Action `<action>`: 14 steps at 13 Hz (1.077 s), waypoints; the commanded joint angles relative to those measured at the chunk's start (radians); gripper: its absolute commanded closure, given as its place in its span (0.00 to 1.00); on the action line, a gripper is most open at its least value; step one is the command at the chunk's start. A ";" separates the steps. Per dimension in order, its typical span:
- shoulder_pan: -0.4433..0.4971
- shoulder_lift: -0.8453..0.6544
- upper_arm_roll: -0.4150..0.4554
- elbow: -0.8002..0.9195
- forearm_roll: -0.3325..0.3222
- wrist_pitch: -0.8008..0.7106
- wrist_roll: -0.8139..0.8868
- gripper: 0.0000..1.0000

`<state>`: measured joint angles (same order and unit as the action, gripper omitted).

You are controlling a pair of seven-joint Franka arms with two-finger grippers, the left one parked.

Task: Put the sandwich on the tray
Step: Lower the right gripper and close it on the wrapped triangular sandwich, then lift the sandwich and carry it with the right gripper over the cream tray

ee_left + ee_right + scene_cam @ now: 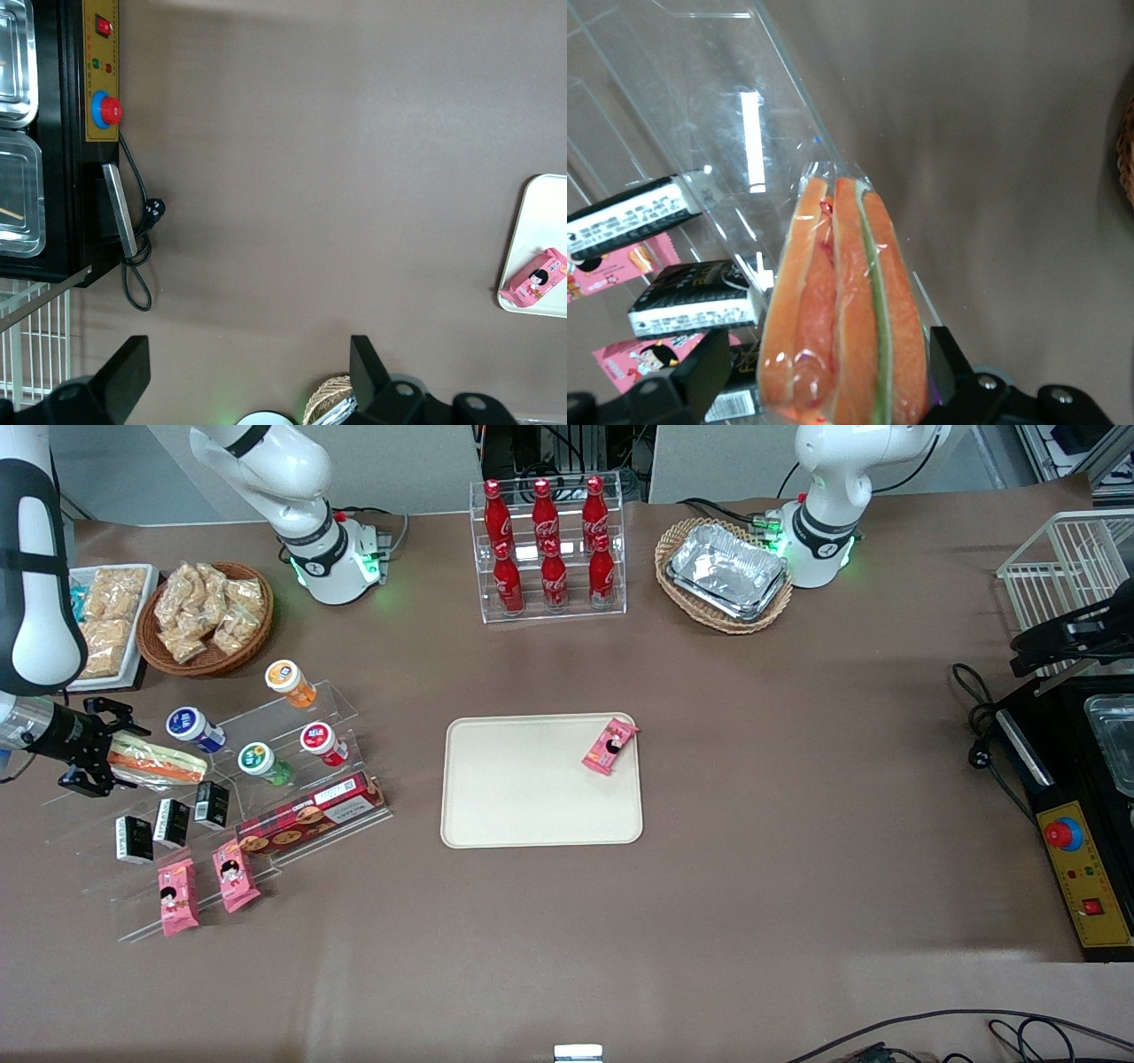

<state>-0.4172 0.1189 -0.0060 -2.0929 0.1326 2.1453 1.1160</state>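
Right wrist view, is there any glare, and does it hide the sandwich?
Right wrist view: a bright streak of glare lies on the clear acrylic shelf, beside the sandwich, whose layers stay readable between the gripper fingers. Front view: soft, even light; the tray is clear.

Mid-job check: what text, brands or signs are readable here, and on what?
Red bottles: white script logo, too small to read.
Cookie box: print blurred.
Round lids: illegible.
Pink packet on the tray: unreadable.
Sandwich, between the open gripper fingers: no label seen.
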 commanded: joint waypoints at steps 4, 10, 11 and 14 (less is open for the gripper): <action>0.000 -0.010 0.003 -0.012 0.007 0.030 -0.030 0.70; -0.023 0.022 -0.002 0.198 -0.045 -0.120 -0.172 0.71; -0.026 0.036 -0.003 0.250 -0.069 -0.169 -0.230 0.71; -0.032 0.035 -0.003 0.321 -0.079 -0.200 -0.457 0.71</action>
<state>-0.4391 0.1229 -0.0120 -1.8663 0.0743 1.9995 0.8269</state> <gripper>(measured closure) 0.700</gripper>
